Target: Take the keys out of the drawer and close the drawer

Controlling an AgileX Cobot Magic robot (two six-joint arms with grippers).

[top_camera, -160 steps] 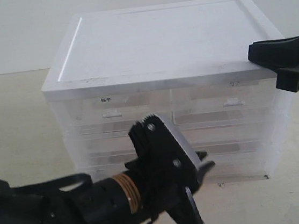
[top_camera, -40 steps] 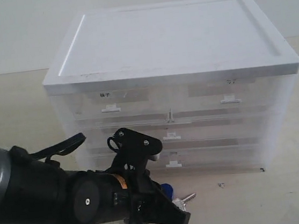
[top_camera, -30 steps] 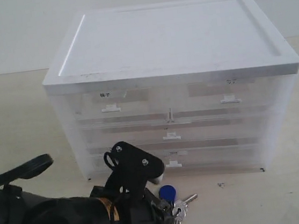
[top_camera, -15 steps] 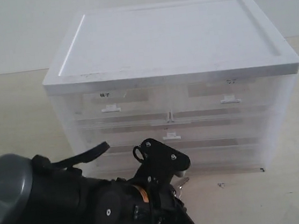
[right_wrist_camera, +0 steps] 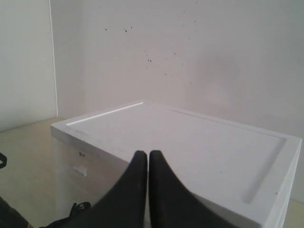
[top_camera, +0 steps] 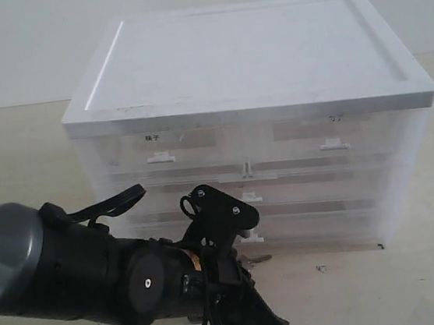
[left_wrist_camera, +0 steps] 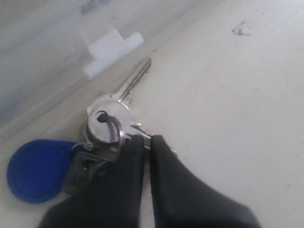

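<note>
Fingers (left_wrist_camera: pixel 126 166) of black left gripper (left_wrist_camera: pixel 147 140) clenched together, touching silver-grey metal keys (left_wrist_camera: pixel 107 126) with round blue tag. Lie on beige table (left_wrist_camera: pixel 228 109), just outside shut translucent plastic drawer (left_wrist_camera: pixel 42 61). Black right gripper (right_wrist_camera: pixel 144 154) clenched, empty.

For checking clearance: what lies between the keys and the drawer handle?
Only a bare strip of table separates keys and handle; left wrist view shows it.

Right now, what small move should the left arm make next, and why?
Probably raise the left gripper straight up and away: its jaws are closed, the keys already lie on the table, and the drawer next to them looks shut.
</note>
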